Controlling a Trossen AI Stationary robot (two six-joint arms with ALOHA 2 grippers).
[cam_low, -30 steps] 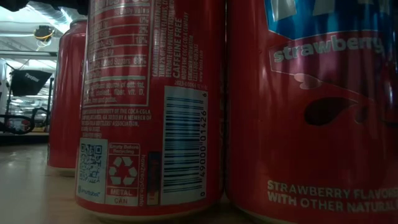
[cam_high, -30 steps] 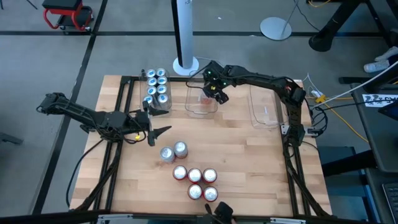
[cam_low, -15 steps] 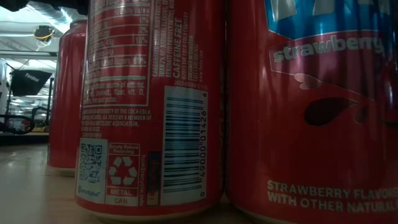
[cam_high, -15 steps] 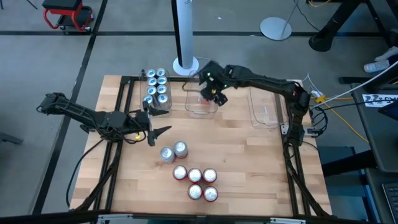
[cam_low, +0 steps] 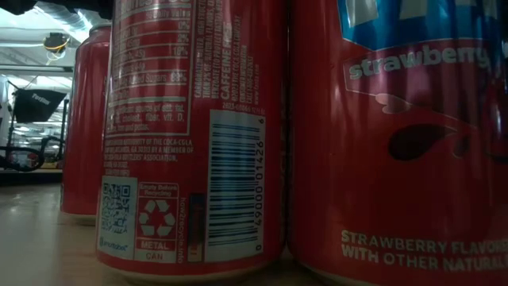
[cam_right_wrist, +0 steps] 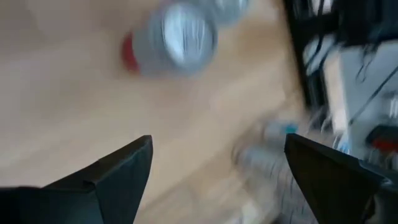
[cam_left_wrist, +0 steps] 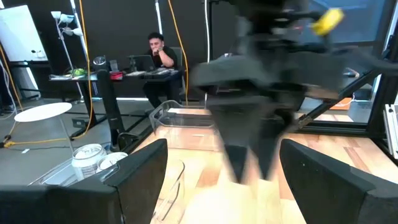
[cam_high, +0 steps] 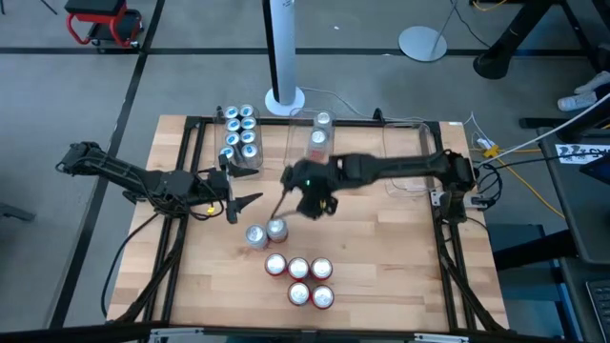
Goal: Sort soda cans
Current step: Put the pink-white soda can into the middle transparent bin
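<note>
Right pincer now beside silver cans.

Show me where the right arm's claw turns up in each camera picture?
High view: right claw, mid-table.
Low view: not in it; red cans fill the picture.
Left wrist view: dark shape at centre.
Right wrist view: across the bottom, open.
Shared landmark: the wooden table.

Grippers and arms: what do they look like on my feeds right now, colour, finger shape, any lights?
Both arms are dark, jointed links. The left gripper ends in two black tapered, pointed fingers. The right gripper has the same wedge-shaped black fingers, with a small green light on its wrist. Cables trail from the right arm's base.
</note>
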